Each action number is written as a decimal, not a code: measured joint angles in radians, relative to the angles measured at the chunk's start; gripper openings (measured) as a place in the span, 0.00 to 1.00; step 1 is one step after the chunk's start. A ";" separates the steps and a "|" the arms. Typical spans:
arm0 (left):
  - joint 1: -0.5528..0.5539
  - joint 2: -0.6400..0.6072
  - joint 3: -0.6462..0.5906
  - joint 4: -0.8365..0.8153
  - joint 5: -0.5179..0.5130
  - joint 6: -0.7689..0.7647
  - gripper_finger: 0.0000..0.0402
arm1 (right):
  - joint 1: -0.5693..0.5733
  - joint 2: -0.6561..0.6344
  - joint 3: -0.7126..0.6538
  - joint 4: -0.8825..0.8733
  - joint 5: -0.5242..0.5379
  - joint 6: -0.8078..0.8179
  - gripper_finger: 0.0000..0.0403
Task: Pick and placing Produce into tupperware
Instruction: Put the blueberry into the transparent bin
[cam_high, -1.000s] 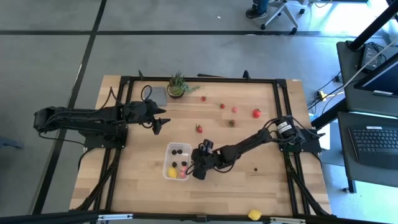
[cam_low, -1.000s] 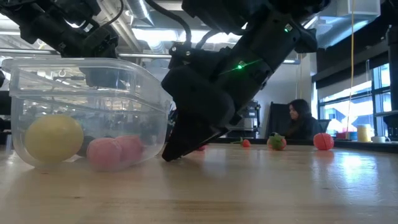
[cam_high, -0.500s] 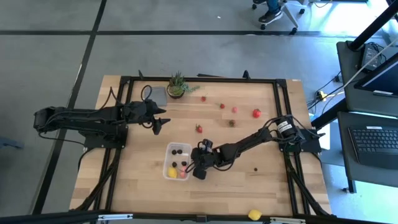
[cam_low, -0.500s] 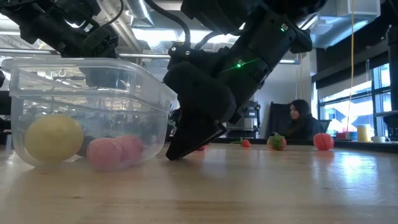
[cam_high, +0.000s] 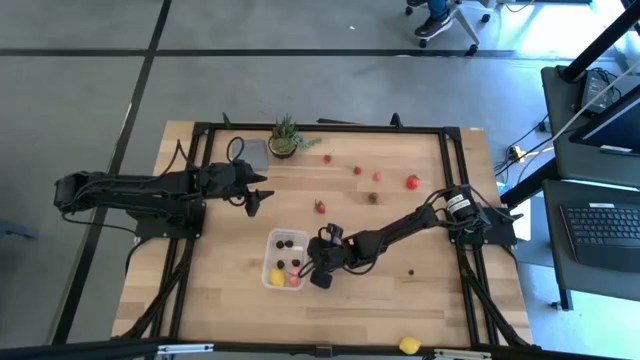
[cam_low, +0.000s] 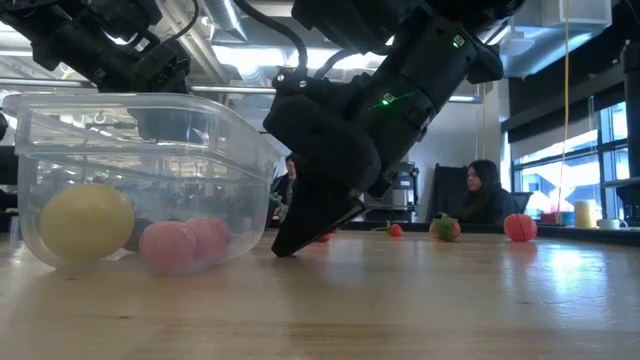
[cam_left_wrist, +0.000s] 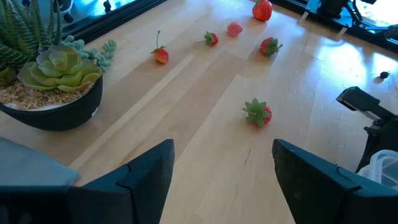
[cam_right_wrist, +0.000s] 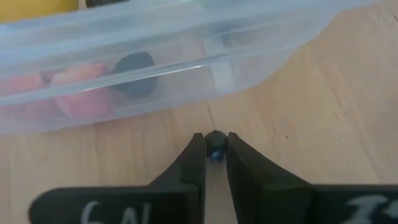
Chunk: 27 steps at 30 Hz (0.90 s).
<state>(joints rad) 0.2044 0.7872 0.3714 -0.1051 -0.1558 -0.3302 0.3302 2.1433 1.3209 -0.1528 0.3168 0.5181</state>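
Open left tool (cam_left_wrist: 214, 168) hovers near a strawberry (cam_left_wrist: 258, 113).

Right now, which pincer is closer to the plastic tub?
Right. The right pincer is down at the table just beside the tub, pinching a small dark berry. The left pincer hangs farther off, up toward the potted plant.

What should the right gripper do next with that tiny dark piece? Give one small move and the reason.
Probably lift straight up. The right gripper is shut on a tiny dark berry at table level, just outside the tupperware, whose wall stands between the berry and the fruit inside, so it likely must clear the rim before moving over.
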 joint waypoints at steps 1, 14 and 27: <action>0.000 0.000 0.000 0.000 0.000 0.000 0.65 | 0.000 0.000 0.000 0.000 0.000 0.001 0.11; 0.000 0.000 0.000 -0.001 0.000 0.000 0.65 | 0.002 -0.094 0.099 -0.260 -0.011 -0.001 0.11; 0.000 0.000 0.000 -0.017 0.000 0.000 0.65 | -0.001 -0.109 0.317 -0.295 0.063 -0.079 0.11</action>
<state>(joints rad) 0.2047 0.7868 0.3714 -0.1217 -0.1557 -0.3305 0.3289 2.0338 1.6376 -0.4479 0.3802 0.4389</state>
